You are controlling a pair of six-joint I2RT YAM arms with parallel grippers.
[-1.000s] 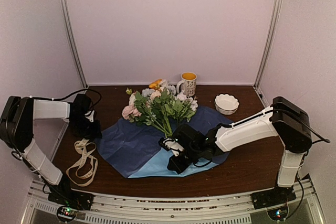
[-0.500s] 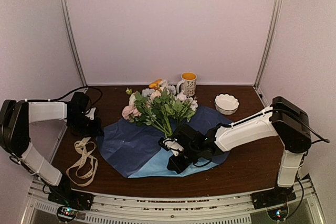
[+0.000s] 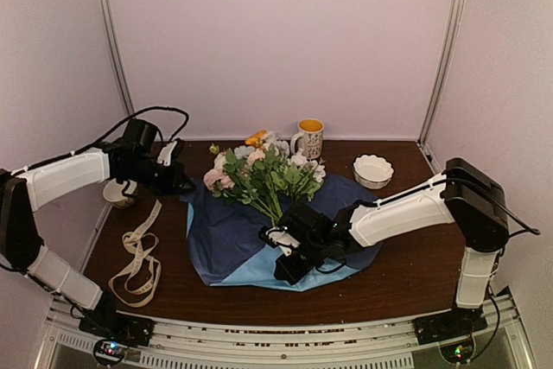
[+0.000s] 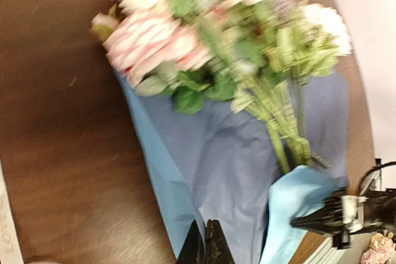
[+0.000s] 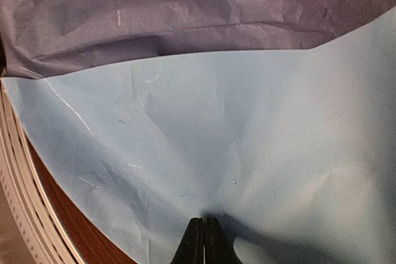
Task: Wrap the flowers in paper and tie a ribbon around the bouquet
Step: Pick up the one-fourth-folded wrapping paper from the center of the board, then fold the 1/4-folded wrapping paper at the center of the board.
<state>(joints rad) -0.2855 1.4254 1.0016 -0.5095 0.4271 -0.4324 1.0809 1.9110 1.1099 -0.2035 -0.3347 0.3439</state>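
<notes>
Paper (image 3: 229, 235): spread under the flowers, navy side up. Its left edge is now drawn inward and lifted, where a second ago it was lying flat and reaching further left.
Flowers (image 3: 263, 174): laid on the paper, stem ends just beside the right gripper; unmoved.
Left gripper (image 4: 206, 232): fingers pressed together on the paper's left edge; it has been carried up and inward.
Right gripper (image 5: 203, 225): fingers together, pinched on the light blue folded corner; unchanged.
Ribbon (image 3: 138, 257): looped on the table, nearer the arm bases than the left gripper and well apart from it.
Mug (image 3: 309, 137): beyond the blooms, well apart from both grippers.
</notes>
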